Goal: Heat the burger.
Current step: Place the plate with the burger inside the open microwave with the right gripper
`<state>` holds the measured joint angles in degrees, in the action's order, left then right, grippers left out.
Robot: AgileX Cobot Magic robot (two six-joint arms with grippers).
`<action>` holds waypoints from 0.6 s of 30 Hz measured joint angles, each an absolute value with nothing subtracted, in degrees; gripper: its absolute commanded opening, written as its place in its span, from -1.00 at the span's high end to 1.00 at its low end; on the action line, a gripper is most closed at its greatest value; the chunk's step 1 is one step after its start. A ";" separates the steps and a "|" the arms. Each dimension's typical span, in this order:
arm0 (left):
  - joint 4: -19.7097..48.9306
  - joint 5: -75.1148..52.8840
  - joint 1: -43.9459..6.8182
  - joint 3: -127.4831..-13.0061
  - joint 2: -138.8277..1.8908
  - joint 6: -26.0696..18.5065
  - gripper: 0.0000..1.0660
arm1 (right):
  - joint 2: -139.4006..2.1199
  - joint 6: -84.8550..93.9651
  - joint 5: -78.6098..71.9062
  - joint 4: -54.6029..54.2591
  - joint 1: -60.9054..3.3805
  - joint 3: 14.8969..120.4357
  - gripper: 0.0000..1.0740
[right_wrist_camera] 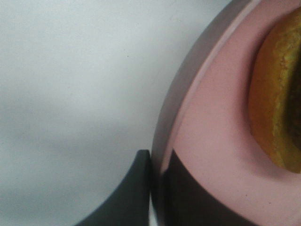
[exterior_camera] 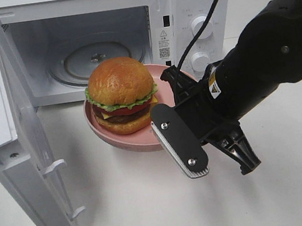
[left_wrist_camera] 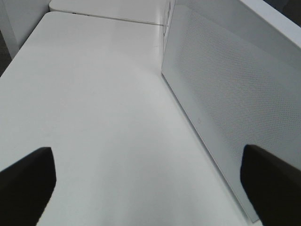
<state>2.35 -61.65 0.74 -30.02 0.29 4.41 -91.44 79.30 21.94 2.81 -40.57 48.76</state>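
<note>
The burger (exterior_camera: 121, 94) is standing upright on the pink plate (exterior_camera: 101, 131), dome up and its stack axis vertical, just in front of the open microwave (exterior_camera: 182, 10). The right gripper (right_wrist_camera: 157, 188) is pinching the plate's rim tightly and is hiding part of the plate. The left gripper (left_wrist_camera: 149, 188) is gaping wide, holding nothing, beside the microwave door (left_wrist_camera: 225, 108); only its tips are showing.

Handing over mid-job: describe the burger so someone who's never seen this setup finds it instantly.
Find the white microwave, door swung open. Just in front of its opening is a round pink plate, rim pinched by the right gripper. The burger sits on it: a tall stack with glossy golden-brown bun, green lettuce and dark patty, the only food in sight.
</note>
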 measured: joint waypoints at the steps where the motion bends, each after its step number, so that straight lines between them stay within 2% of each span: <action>1: 2.35 -61.65 0.74 -30.02 0.29 4.41 -0.87 | -91.44 79.30 21.72 2.81 -40.57 48.76 1.00; 10: 2.35 -61.65 0.74 -30.02 0.29 4.41 -0.87 | -93.22 79.24 19.02 3.84 -40.57 49.33 1.00; 18: 2.35 -61.65 0.74 -30.02 0.29 4.41 -0.87 | -98.09 74.08 19.19 6.42 -40.57 55.35 1.00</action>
<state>2.35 -61.65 0.74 -30.02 0.29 4.41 -98.09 74.08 19.19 6.42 -40.57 55.35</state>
